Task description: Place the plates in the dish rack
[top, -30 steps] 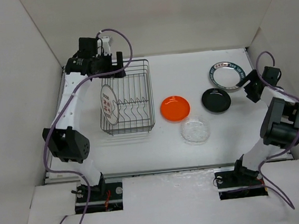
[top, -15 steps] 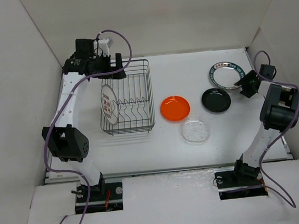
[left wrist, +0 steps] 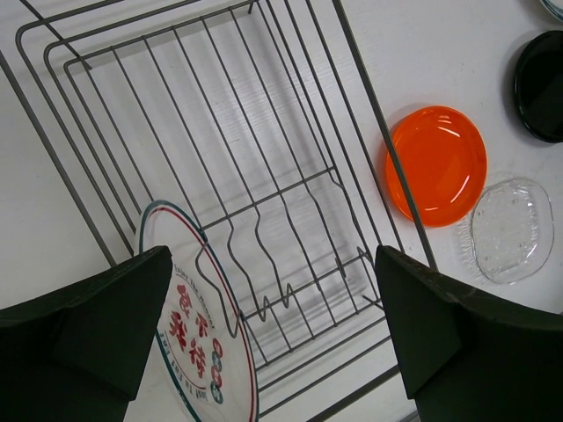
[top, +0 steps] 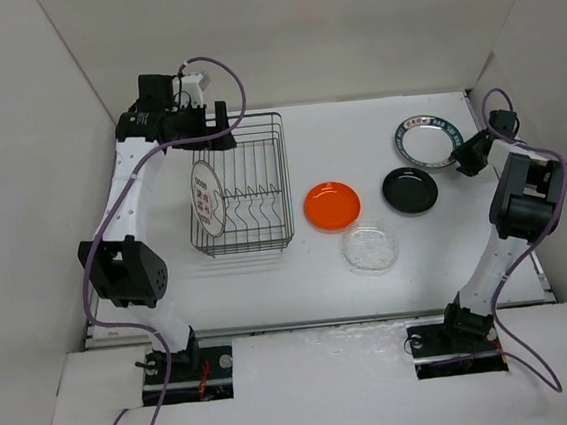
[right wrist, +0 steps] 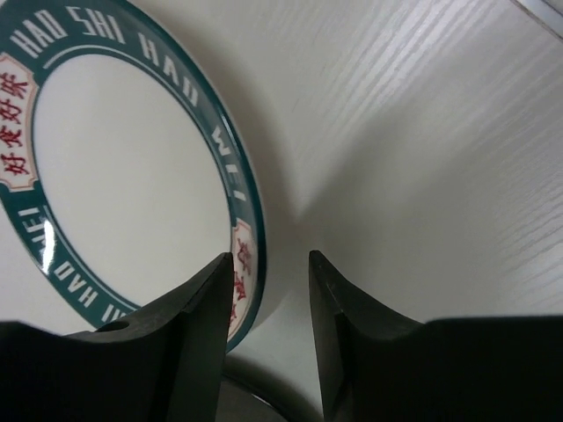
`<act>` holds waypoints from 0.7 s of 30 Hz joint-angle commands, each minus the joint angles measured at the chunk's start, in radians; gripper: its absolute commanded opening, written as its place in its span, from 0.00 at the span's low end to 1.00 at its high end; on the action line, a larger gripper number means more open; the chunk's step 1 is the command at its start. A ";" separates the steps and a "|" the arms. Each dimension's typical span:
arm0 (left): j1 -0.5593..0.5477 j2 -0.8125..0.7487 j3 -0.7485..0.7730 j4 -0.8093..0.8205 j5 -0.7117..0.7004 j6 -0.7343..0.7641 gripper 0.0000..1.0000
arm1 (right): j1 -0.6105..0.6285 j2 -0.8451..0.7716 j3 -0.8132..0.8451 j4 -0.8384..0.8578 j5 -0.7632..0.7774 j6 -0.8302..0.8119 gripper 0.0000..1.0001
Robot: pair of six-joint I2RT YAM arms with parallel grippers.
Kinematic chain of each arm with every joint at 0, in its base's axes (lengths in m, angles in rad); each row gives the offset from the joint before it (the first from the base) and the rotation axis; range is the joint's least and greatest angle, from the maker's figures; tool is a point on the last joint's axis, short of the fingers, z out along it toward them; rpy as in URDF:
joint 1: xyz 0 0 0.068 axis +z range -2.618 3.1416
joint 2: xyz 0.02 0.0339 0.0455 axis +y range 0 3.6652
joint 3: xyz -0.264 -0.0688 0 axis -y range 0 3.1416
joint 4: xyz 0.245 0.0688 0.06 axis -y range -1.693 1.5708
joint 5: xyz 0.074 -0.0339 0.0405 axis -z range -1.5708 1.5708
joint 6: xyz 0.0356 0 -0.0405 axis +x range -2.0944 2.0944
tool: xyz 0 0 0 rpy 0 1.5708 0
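The grey wire dish rack (top: pixel 245 181) stands at the left. The white plate with red motifs (top: pixel 205 198) stands upright at its left end, and shows in the left wrist view (left wrist: pixel 198 347) too. My left gripper (top: pixel 222 128) is open and empty above the rack's far edge (left wrist: pixel 273 352). The orange plate (top: pixel 332 205), black plate (top: pixel 409 189) and clear glass plate (top: pixel 370 248) lie flat on the table. The green-rimmed plate (top: pixel 427 141) lies at the far right. My right gripper (top: pixel 464 158) is open, low at that plate's right edge; its jaws straddle the rim (right wrist: pixel 270 259).
White walls enclose the table on three sides; the right wall is close behind my right wrist. In the left wrist view the orange plate (left wrist: pixel 435 164), clear plate (left wrist: pixel 510 230) and black plate (left wrist: pixel 541 83) lie right of the rack (left wrist: pixel 264 158).
My right gripper has moved toward the far wall and dropped to the green-rimmed plate's right rim. My left gripper has shifted only slightly over the rack. The plates have not moved.
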 commanded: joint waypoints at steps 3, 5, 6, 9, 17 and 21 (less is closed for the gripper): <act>0.025 -0.054 0.000 0.011 0.029 0.010 1.00 | 0.002 0.027 0.079 -0.103 0.055 0.001 0.46; 0.025 -0.054 0.000 0.011 0.029 0.010 1.00 | 0.002 0.040 0.093 -0.126 0.055 0.001 0.46; 0.025 -0.045 0.000 0.011 0.029 0.010 1.00 | 0.002 0.050 0.105 -0.126 0.066 0.001 0.46; 0.025 -0.045 -0.009 0.011 0.029 0.010 1.00 | 0.002 0.069 0.131 -0.149 0.066 0.001 0.25; 0.034 -0.025 -0.009 0.011 0.029 0.010 1.00 | 0.002 0.089 0.167 -0.173 0.075 0.001 0.00; 0.034 -0.016 0.010 0.011 0.040 0.019 1.00 | 0.011 -0.009 0.026 0.025 -0.041 0.021 0.00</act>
